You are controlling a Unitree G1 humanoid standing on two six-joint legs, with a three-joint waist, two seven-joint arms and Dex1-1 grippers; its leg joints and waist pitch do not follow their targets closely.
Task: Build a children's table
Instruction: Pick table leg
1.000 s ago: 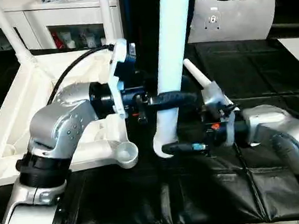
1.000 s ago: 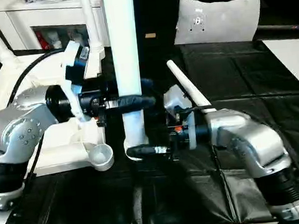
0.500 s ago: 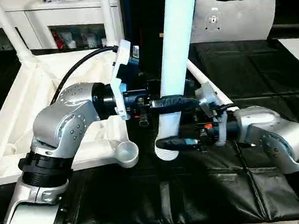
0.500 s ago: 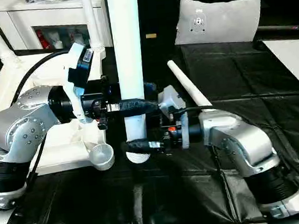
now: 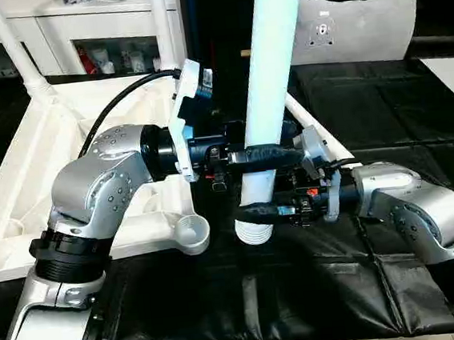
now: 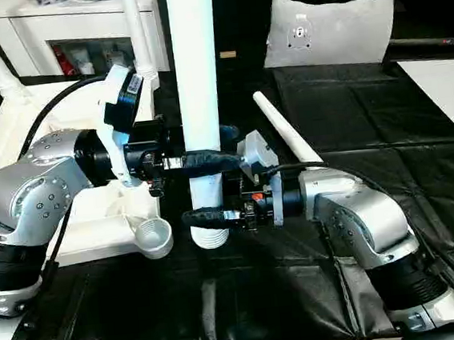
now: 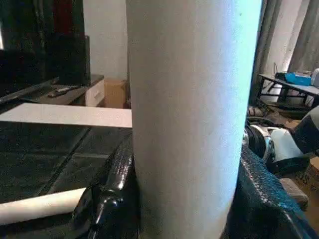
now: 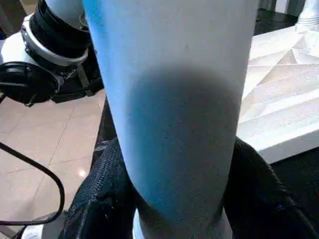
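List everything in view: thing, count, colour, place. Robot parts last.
Table top: one, white, upside down at the left on the black mat, ribbed underside up.
Screwed-in legs: two, white, standing in the top's far corner sockets.
Empty corner socket: one, white, near corner of the top.
Held leg: one, white, upright at centre, threaded end down.
Loose leg: one, white, lying on the mat behind the right arm.
Mat: black, underneath.
Left tool: black, clamped on the held leg.
Right tool: black, around that leg lower down.
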